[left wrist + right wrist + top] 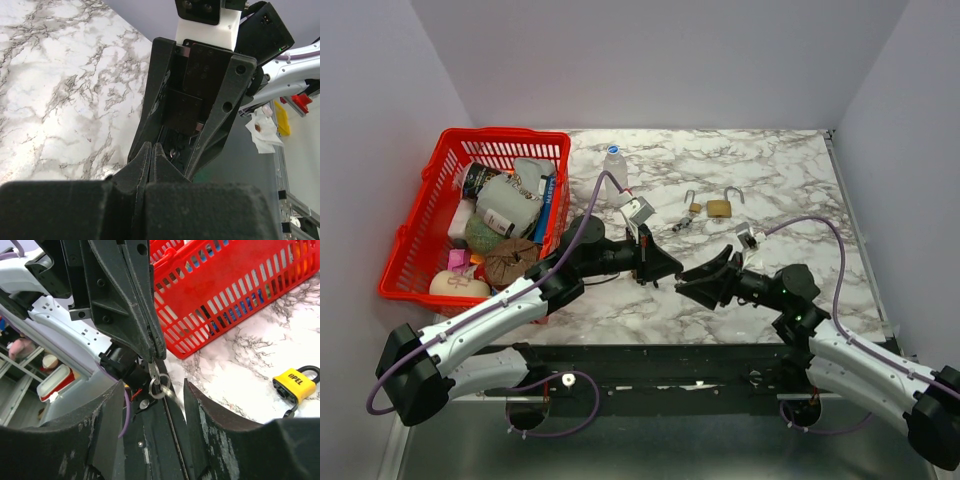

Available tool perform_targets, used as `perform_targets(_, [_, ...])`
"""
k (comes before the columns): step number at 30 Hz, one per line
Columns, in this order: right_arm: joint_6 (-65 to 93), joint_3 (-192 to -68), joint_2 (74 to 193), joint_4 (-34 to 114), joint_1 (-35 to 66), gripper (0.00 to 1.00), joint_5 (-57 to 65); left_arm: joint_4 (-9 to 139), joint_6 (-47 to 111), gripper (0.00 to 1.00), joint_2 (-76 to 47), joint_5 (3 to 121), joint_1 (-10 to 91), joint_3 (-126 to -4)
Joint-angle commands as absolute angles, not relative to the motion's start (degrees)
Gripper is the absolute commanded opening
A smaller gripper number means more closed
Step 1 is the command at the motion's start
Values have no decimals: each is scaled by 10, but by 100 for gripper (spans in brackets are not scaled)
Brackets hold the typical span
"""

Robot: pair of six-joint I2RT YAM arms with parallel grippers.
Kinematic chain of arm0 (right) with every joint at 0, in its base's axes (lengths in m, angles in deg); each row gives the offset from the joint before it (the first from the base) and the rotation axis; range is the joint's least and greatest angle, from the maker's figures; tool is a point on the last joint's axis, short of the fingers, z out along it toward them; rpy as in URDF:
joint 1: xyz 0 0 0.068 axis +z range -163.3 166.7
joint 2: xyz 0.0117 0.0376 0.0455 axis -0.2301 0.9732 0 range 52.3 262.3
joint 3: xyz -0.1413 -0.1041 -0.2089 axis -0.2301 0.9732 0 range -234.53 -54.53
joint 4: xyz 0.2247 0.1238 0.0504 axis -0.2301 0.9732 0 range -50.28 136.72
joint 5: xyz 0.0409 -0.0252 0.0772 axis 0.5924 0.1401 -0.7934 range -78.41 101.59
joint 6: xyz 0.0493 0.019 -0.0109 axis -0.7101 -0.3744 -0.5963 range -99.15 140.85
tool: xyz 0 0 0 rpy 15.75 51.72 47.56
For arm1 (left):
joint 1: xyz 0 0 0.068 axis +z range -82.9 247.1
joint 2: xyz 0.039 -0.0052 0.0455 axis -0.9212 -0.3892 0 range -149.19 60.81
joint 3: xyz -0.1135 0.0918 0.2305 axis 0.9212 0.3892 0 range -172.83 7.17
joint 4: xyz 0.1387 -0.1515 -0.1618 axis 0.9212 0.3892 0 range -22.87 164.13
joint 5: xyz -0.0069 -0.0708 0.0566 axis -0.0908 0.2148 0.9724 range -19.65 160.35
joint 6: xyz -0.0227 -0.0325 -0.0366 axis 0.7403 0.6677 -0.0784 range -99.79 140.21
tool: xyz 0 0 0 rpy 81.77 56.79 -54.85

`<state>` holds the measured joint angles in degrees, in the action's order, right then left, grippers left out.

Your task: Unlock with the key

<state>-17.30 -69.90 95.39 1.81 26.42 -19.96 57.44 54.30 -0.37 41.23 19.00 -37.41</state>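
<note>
My left gripper (665,270) is shut on a small silver key (154,371), whose ring (160,388) hangs below the pinched tips. Seen from the left wrist, its jaws (151,146) are pressed together. My right gripper (688,283) faces it tip to tip above the table's near edge. It stands open (153,385), one finger on each side of the ring, touching neither. A brass-yellow padlock (719,208) (295,385) lies farther back on the marble table, shackle raised.
A smaller padlock (693,206) and a loose bunch of keys (681,225) lie beside the brass one. A red basket (420,240) full of items stands at the left. A clear bottle (616,170) stands behind the left arm.
</note>
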Motion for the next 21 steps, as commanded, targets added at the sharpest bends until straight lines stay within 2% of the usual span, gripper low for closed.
perform_targets(1, [-188, -708, 971, -48, 264, 55, -217, 563, 544, 0, -4, 398, 191, -383])
perform_targets(8, [-194, -707, 978, -59, 263, 43, -214, 562, 544, 0, -4, 396, 191, -381])
perform_targets(13, [-195, -709, 984, -49, 264, 27, -209, 561, 544, 0, -5, 396, 191, -383])
perform_targets(17, [-196, -713, 995, -44, 264, 25, -214, 560, 546, 0, -7, 395, 191, -384])
perform_targets(21, [-201, -711, 998, -54, 264, 19, -206, 556, 545, 0, -11, 385, 191, -383])
